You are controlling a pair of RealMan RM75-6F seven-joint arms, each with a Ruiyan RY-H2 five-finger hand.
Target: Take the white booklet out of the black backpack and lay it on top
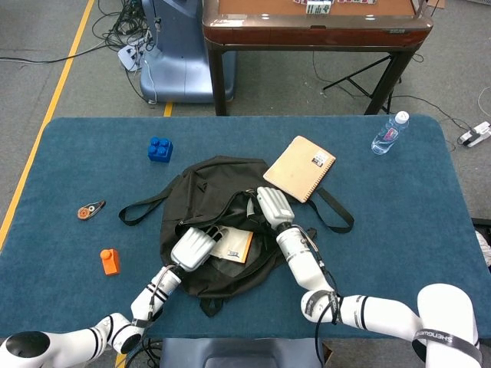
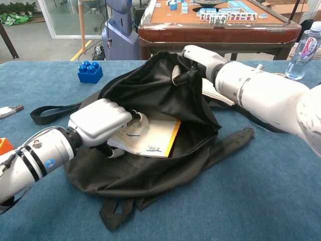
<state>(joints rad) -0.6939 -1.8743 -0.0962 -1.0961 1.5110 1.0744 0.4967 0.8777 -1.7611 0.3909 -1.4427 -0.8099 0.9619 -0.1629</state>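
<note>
The black backpack lies mid-table with its mouth open. Inside it lies the white booklet, which has an orange edge. My left hand reaches into the opening and grips the booklet's left edge, fingers on top and one showing beneath. My right hand pinches the bag's upper flap by its rim and holds it lifted. The booklet's left part is hidden under my left hand.
A tan spiral notebook lies against the bag's far right side, over a strap. A blue brick, a water bottle, an orange block and a small tool lie around it. A wooden table stands beyond.
</note>
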